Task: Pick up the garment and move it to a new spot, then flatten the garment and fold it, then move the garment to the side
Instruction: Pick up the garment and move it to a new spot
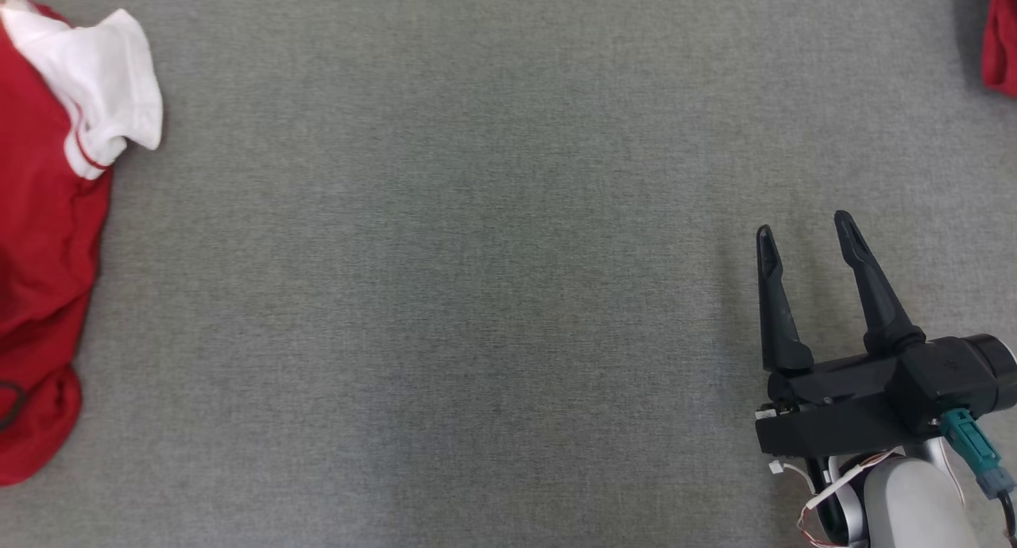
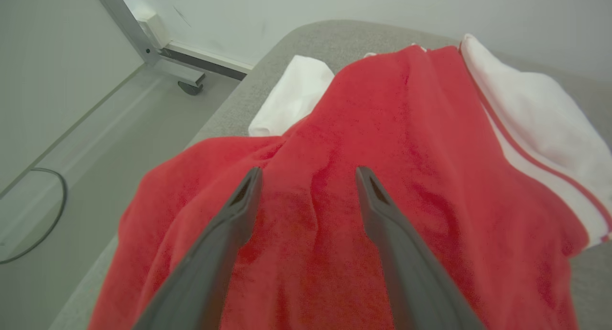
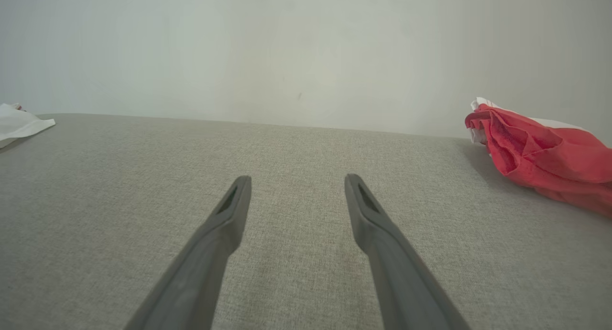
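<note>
The red knit garment with white, red-striped sleeves [image 1: 48, 238] lies rumpled at the far left edge of the grey fabric-covered tabletop [image 1: 477, 294], one white sleeve [image 1: 99, 79] bunched on top and nothing smoothed or folded. So the work looks to be at its first step, the pick-up. In the left wrist view the left pincer [image 2: 308, 177] hangs over the red body of the garment [image 2: 382, 129] with its two dark fingers spread wide and nothing between them; whether the tips touch the cloth I cannot tell. The right pincer [image 1: 803, 229] sits low on the right over bare tabletop, well apart from the garment, fingers also wide and empty. A second crumpled red cloth [image 1: 999, 48] lies at the far right corner.

Next, I judge, the left pincer needs to sink into a ridge of the red fabric and close on it – gathering enough layers to lift cleanly – then carry it toward the open middle, where there is room to flatten it.
</note>
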### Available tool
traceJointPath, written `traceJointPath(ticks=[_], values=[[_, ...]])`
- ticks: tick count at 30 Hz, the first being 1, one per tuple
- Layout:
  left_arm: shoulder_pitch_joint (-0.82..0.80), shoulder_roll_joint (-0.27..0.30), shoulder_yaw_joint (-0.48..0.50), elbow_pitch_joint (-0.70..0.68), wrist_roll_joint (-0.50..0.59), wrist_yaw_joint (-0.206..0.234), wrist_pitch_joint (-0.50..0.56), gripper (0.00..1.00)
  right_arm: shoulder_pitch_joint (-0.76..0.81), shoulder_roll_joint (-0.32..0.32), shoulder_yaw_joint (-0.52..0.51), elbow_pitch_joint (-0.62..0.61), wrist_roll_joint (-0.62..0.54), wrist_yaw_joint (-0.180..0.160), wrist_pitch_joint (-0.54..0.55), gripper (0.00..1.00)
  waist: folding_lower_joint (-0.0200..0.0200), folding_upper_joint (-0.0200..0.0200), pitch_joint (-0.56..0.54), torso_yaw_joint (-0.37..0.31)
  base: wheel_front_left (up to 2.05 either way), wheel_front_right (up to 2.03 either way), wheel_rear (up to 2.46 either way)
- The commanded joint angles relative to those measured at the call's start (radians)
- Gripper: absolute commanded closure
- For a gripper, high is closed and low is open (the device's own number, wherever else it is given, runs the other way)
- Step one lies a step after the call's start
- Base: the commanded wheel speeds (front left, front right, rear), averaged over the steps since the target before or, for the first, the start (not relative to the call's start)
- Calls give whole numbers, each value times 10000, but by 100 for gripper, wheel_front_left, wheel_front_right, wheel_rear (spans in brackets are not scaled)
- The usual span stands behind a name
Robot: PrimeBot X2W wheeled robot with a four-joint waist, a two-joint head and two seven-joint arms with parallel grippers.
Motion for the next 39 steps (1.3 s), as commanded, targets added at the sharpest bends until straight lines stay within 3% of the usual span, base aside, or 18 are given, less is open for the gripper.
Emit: traceJointPath(ticks=[1, 8, 12, 13, 14, 15, 16, 19, 24, 28, 34, 39], values=[[-214, 128, -53, 366, -208, -89, 415, 0, -132, 54, 54, 8, -78, -23, 12, 0, -2, -3, 259, -293, 0, 0, 0], [-539, 291, -678, 1735, -1106, -143, 3372, 0, -137, 31, 50, 45, -60, -23, 35, 0, -2, -3, 151, -303, 0, 0, 0], [-630, 429, -860, 1844, -1451, -146, 3977, 0, -151, 22, 108, 10, -33, -23, 34, 0, -2, -3, 110, -391, 0, 0, 0], [-630, 474, -928, 1847, -1476, -144, 4010, 40, -152, 25, 124, 4, -34, -23, 41, 0, -2, -3, 96, -423, 0, 0, 0], [-630, 474, -928, 1847, -1476, -144, 4010, 40, -152, 25, 124, 4, -34, -23, 41, 0, -2, -3, 96, -423, 0, 0, 0], [-634, 520, -965, 1821, -1499, -145, 3898, 75, -147, 26, 120, 5, -33, -23, 51, 0, -2, -3, 81, -444, 0, 0, 0], [-627, 557, -1001, 1826, -1520, -145, 3823, 100, -144, 27, 113, 21, -24, -23, 42, 0, -2, -3, 48, -466, 0, 0, 0], [-765, 724, -1015, 1760, -1449, -108, 3114, 100, -130, 35, 74, 75, -9, -23, 38, 0, -2, -3, -87, -499, 0, 0, 0], [-1155, 838, -1066, 1547, -983, 231, 1018, 100, -73, 79, 11, 266, 79, -23, -30, 0, -2, -3, -520, -450, 0, 0, 0], [-1637, 706, -1168, 1236, -788, 116, -499, 100, -8, 122, 29, 507, 145, -23, -130, 0, -2, -3, -947, -387, 0, 0, 0], [-2633, 505, -1506, 578, -521, 23, -1787, 100, 101, 190, 82, 977, 321, -23, -329, 0, -2, -3, -1605, -474, 0, 0, 0], [-3351, -15, -1928, -572, -377, -48, -2173, 100, 276, 266, 36, 1366, 467, -23, -551, 0, -2, -3, -2032, -684, 0, 0, 0]])
